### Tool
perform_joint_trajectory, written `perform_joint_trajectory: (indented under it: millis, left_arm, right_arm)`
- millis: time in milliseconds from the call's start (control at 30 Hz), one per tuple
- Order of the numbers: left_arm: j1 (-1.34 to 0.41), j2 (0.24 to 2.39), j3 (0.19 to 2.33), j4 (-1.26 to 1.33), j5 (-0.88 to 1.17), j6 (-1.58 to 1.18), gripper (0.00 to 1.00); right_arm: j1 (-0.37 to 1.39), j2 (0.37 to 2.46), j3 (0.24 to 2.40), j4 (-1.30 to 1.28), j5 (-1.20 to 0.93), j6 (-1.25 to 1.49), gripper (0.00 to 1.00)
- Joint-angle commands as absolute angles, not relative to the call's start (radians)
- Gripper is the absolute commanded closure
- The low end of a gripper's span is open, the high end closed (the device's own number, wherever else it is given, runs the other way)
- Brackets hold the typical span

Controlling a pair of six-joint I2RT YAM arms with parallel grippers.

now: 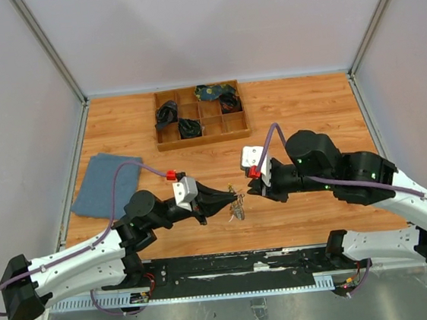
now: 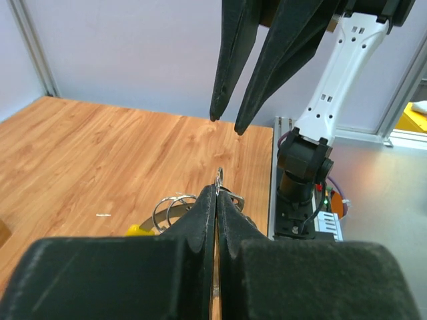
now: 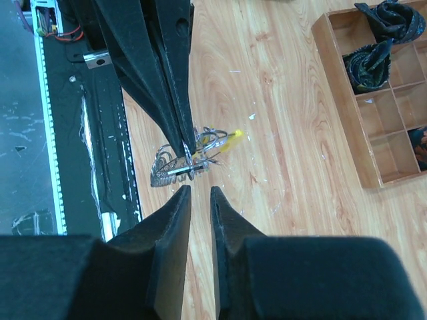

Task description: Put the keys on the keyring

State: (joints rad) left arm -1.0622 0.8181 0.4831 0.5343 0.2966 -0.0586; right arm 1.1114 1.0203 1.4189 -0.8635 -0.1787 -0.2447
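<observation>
While L hand point(image 2: 217, 193) pinches keys point(image 3: 175, 167), R hand point(image 3: 199, 193) hovers just beside (slightly parted).

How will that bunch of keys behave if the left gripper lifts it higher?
Probably loosely: the keys hang fanned below the left gripper, whose shut jaws seem to pinch only one piece, so the rest may swing. Thin metal looks slippery, so it might slide. The keyring with its yellow piece would likely dangle along.

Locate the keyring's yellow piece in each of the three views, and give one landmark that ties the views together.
Top external: too small to make out; only the bunch of keys shows, lower centre.
Left wrist: yellow piece, lower left of centre, on the keyring.
Right wrist: yellow piece, just above centre.
Shared landmark: the left gripper, shut on the keys.
</observation>
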Motion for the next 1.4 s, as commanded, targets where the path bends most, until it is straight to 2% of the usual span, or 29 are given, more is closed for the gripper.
perform_joint_trajectory:
  millis: [0, 433, 1067, 1200, 1367]
  left_arm:
    - [-1.064, 0.773, 0.461, 0.670, 0.270, -0.103, 0.99]
    - [-1.065, 0.739, 0.423, 0.738, 0.260, -0.131, 0.99]
    - [-1.065, 0.733, 0.438, 0.732, 0.287, -0.124, 1.00]
    - [-1.065, 0.733, 0.439, 0.730, 0.288, -0.123, 1.00]
    - [-1.065, 0.733, 0.439, 0.729, 0.288, -0.123, 0.99]
  right_arm:
    - [1.118, 0.965, 1.336, -0.709, -0.187, -0.182, 0.82]
    - [1.118, 0.888, 1.217, -0.552, -0.274, -0.134, 0.73]
    - [1.118, 0.928, 1.214, -0.558, -0.279, -0.141, 0.75]
    - [1.117, 0.931, 1.213, -0.558, -0.278, -0.141, 0.77]
    - [1.117, 0.931, 1.213, -0.558, -0.281, -0.141, 0.87]
